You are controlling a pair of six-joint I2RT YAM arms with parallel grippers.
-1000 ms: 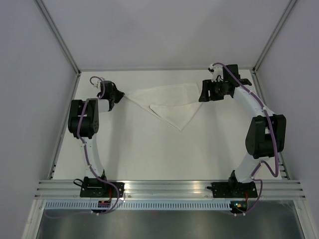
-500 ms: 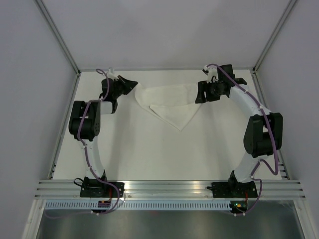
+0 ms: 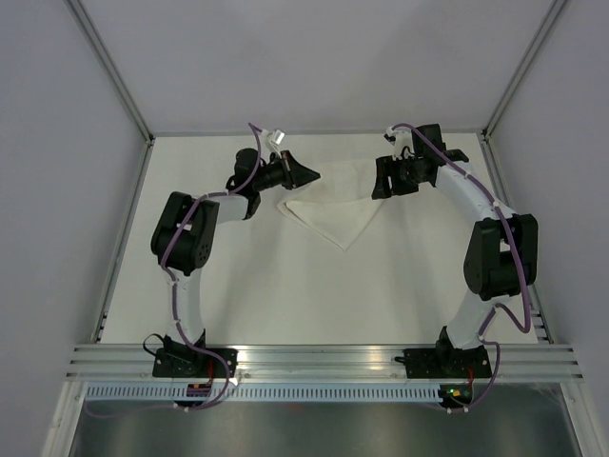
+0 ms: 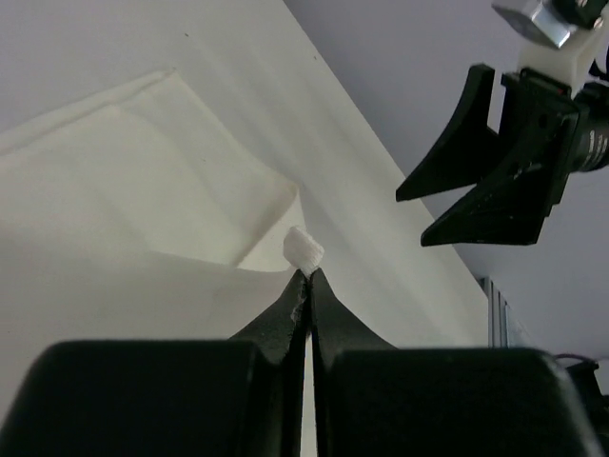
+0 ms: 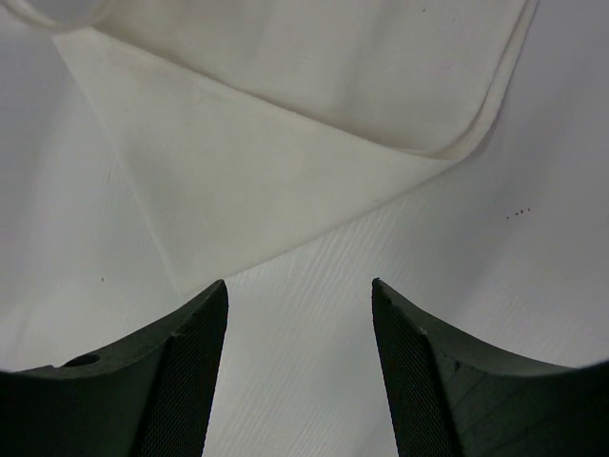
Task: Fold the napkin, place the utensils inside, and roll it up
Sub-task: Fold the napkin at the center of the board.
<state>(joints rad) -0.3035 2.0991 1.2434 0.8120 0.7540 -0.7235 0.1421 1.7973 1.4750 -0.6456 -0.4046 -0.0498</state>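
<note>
The white napkin (image 3: 335, 208) lies partly folded at the far middle of the table, one point toward the near side. My left gripper (image 3: 309, 174) is shut on a corner of the napkin (image 4: 304, 248) and holds it lifted over the cloth. My right gripper (image 3: 379, 178) is open and empty just right of the napkin's right edge; in the right wrist view the napkin (image 5: 285, 114) lies beyond its fingertips (image 5: 205, 314). In the left wrist view the right gripper (image 4: 495, 162) shows at the upper right. No utensils are in view.
The white table (image 3: 285, 286) is bounded by grey walls, with metal rails (image 3: 324, 362) along the near edge and at both sides. Both arm bases are bolted to the near rail.
My left gripper has carried the napkin's left corner to the right, over the cloth, folding the left part inward. The right gripper has barely moved.
</note>
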